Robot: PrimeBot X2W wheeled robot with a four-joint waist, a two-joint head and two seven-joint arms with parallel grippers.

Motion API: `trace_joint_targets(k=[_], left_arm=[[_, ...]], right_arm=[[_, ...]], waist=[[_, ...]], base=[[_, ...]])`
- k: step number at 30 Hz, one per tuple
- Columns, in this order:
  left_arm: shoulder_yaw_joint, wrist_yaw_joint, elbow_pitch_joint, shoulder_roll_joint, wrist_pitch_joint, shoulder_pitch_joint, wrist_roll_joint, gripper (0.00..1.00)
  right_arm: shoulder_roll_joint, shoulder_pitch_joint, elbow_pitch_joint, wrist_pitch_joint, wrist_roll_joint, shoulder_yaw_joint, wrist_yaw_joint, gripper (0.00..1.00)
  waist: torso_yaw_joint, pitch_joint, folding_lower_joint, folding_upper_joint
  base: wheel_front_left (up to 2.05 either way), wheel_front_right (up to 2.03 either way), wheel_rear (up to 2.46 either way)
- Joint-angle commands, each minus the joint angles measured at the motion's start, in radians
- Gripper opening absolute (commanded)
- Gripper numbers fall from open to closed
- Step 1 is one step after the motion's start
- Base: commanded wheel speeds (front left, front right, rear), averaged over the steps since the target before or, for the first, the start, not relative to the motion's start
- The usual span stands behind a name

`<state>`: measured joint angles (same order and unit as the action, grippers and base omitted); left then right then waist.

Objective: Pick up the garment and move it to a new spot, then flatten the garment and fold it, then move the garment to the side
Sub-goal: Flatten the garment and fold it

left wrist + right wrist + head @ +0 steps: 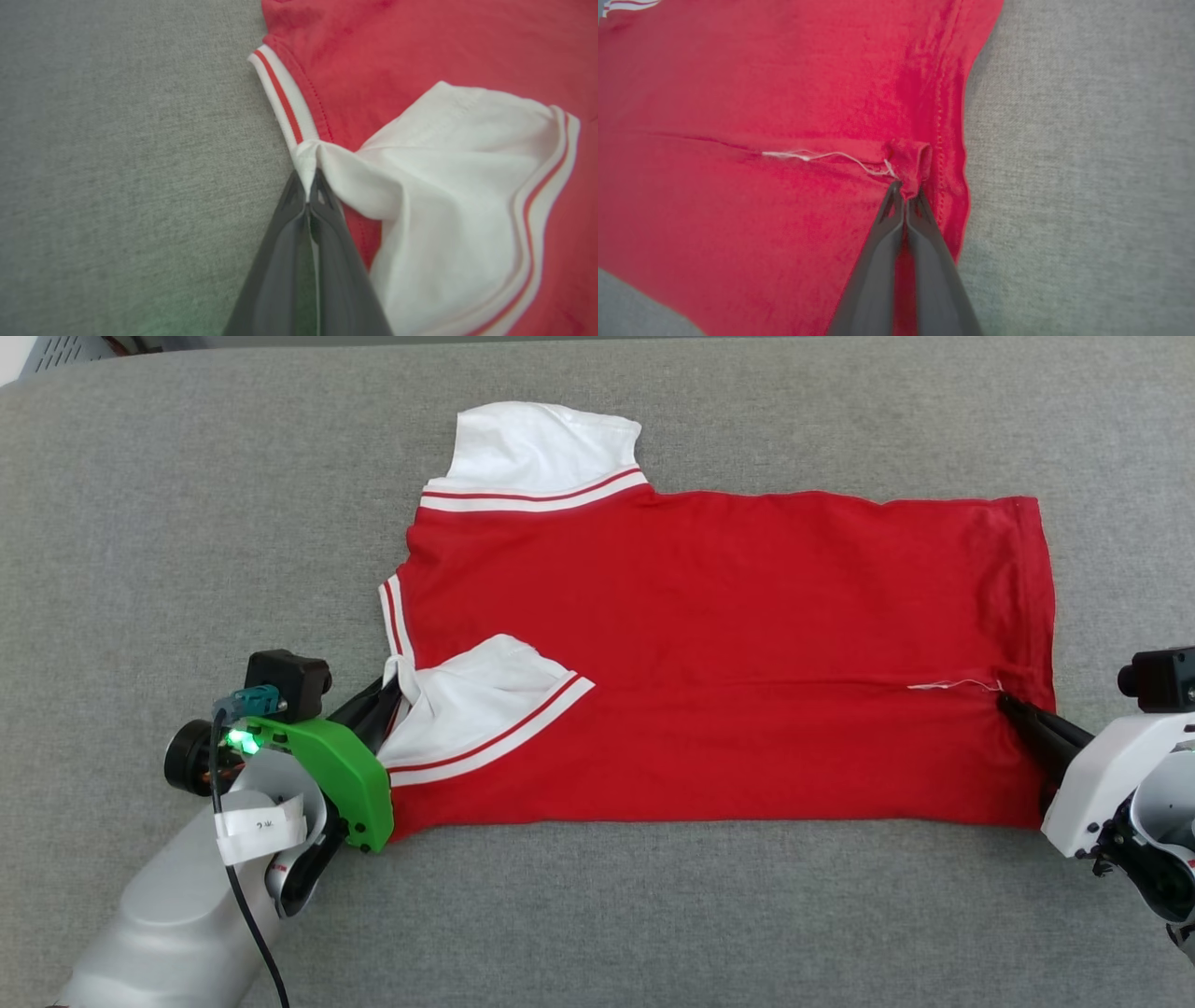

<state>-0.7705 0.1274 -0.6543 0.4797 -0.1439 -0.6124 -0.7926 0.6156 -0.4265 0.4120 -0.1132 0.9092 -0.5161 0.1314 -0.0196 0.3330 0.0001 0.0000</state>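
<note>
The garment (pixel 728 635), a red T-shirt with white striped sleeves, lies spread sideways on the grey surface, its near long edge folded over onto the body. My left gripper (pixel 394 683) is shut on the garment at the near white sleeve (pixel 448 196) beside the striped collar trim (pixel 285 100); in the left wrist view its tips (pixel 308 186) pinch bunched white fabric. My right gripper (pixel 1006 702) is shut on the garment at a pinch of red hem (pixel 911 163), next to a loose white thread (pixel 817 156). The far sleeve (pixel 537 453) lies flat at the top.
Grey fabric surface (pixel 187 523) extends all around the shirt, with free room on the left, the right and along the near edge. A pale corner of the room shows at the top left (pixel 19 355).
</note>
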Motion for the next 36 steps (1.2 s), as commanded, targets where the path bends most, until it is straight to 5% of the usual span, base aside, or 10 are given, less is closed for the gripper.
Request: trace_joint_targets(k=[1, 2, 3, 4, 5, 15, 19, 36], left_arm=[[-0.026, 0.003, -0.025, -0.013, 0.001, 0.002, -0.008, 0.00], [-0.036, 0.003, -0.040, -0.016, -0.010, -0.001, -0.017, 0.00], [-0.041, 0.003, -0.051, -0.019, -0.019, -0.003, -0.027, 0.03], [-0.049, 0.003, -0.066, -0.021, -0.029, -0.008, -0.037, 0.93], [-0.054, 0.003, -0.073, -0.021, -0.042, -0.014, -0.037, 1.00], [-0.077, 0.003, -0.021, 0.065, -0.095, -0.073, -0.050, 1.00], [-0.091, 0.003, 0.044, 0.109, -0.038, -0.099, -0.069, 1.00], [-0.261, 0.003, 0.258, 0.192, 0.676, -0.203, -0.343, 1.00]], right_arm=[[-0.006, -0.013, 0.014, 0.011, -0.004, -0.011, -0.001, 0.00], [-0.006, -0.014, 0.021, 0.026, -0.005, -0.014, -0.001, 0.00], [-0.006, -0.013, 0.025, 0.036, -0.003, -0.015, -0.001, 0.23], [-0.004, -0.010, 0.025, 0.050, 0.001, -0.017, -0.001, 0.85], [0.000, -0.007, 0.024, 0.062, 0.002, -0.015, -0.001, 1.00], [0.071, 0.092, -0.092, 0.144, 0.010, 0.050, -0.001, 1.00], [0.092, 0.151, -0.147, 0.145, 0.001, 0.100, -0.001, 1.00], [0.013, 0.269, -0.262, 0.036, -0.090, 0.235, -0.001, 1.00]], waist=[[0.003, -0.007, -0.0001, 0.0000], [0.005, -0.013, -0.0001, 0.0000], [0.007, -0.018, -0.0001, 0.0000], [0.010, -0.028, -0.0001, 0.0000], [0.014, -0.035, -0.0001, 0.0000], [0.048, -0.123, -0.0001, 0.0000], [0.063, -0.156, -0.0001, 0.0000], [0.069, -0.180, -0.0001, 0.0000]], base=[[0.00, 0.00, 0.00], [0.00, 0.00, 0.00], [0.00, 0.00, 0.00], [0.00, 0.00, 0.00], [0.00, 0.00, 0.00], [0.00, 0.00, 0.00], [0.00, 0.00, 0.00], [0.00, 0.00, 0.00]])
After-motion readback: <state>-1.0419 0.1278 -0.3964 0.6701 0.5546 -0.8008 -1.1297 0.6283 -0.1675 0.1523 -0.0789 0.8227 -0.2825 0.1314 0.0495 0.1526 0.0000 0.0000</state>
